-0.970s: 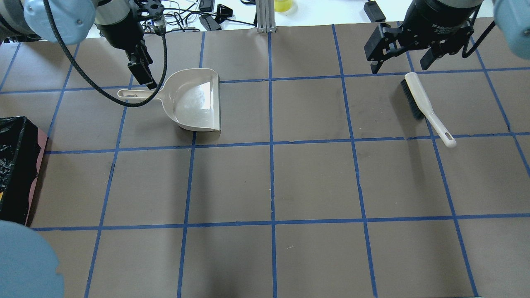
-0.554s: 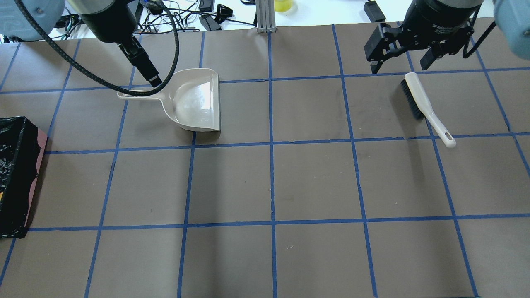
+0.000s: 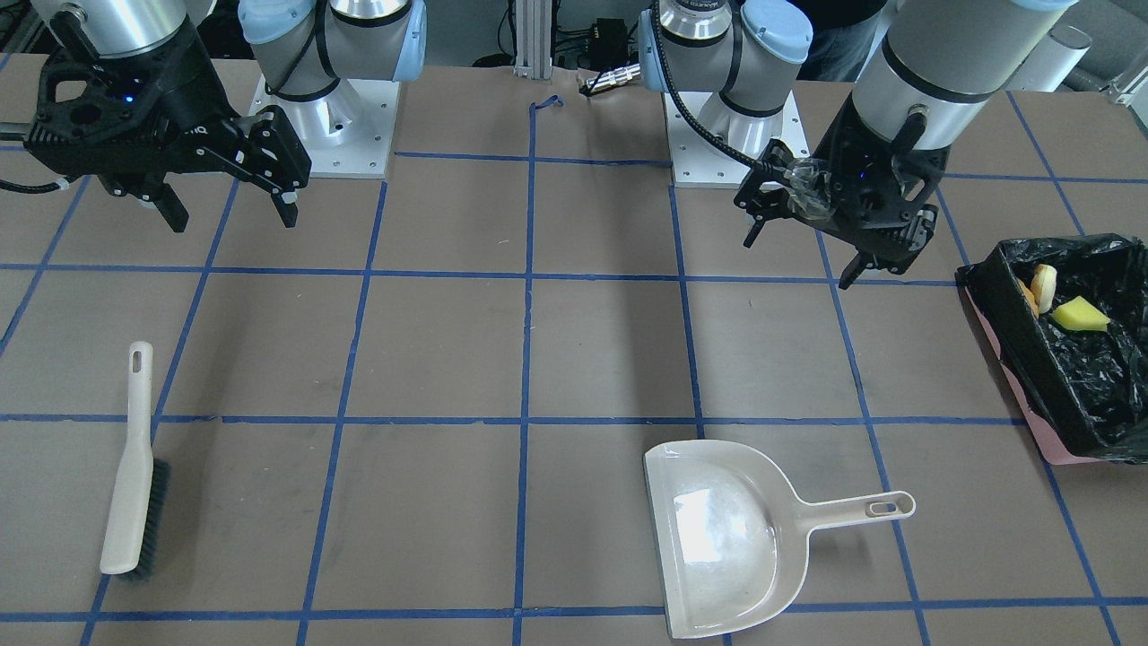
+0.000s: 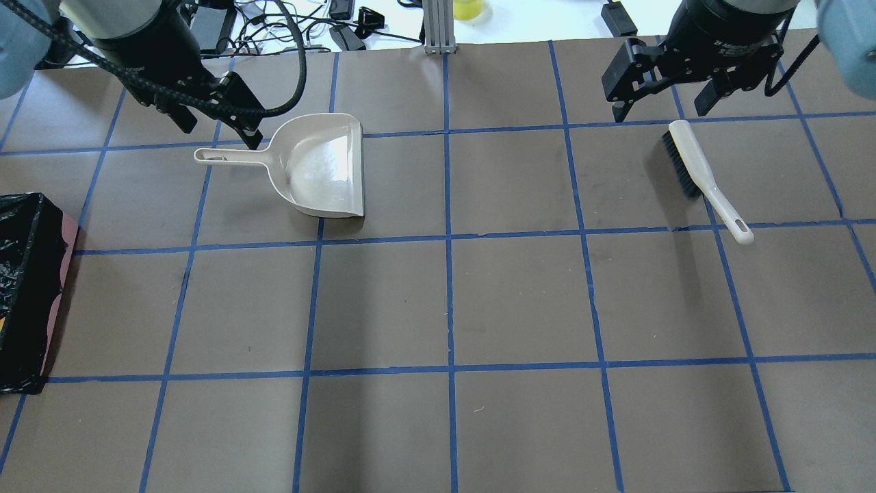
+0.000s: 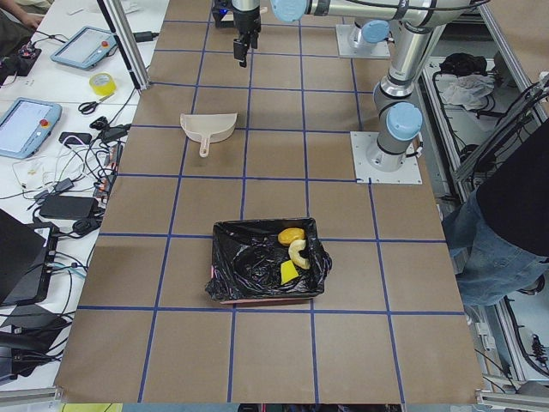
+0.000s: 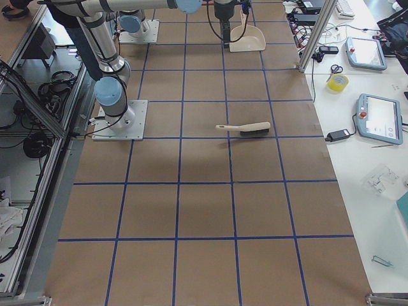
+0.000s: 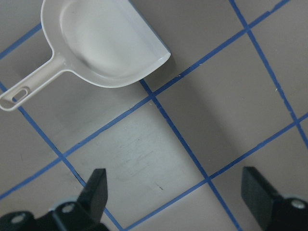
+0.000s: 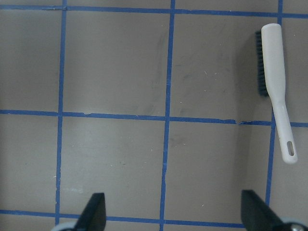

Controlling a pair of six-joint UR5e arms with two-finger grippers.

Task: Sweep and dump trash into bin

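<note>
The trash lies inside the bin (image 3: 1013,334): a yellow-green wedge (image 3: 1079,314), a pale orange peel (image 3: 1042,285) and an amber lump (image 5: 290,235). The bin also shows at the left edge of the overhead view (image 4: 24,287). My left gripper (image 4: 219,133) is open and empty, raised above the table just beside the dustpan's handle; the left wrist view (image 7: 178,192) shows its fingers wide apart. My right gripper (image 4: 660,109) is open and empty, hovering behind the brush's bristle end; it also shows in the right wrist view (image 8: 175,216).
A beige dustpan (image 4: 321,168) lies empty on the brown gridded table, handle pointing towards the bin side. A beige brush with black bristles (image 4: 698,171) lies on the right side. Cables and devices sit beyond the table's far edge.
My left gripper has turned at the wrist and drawn slightly left of the dustpan handle, now showing both fingers spread. Dustpan, brush and right gripper have not moved.
</note>
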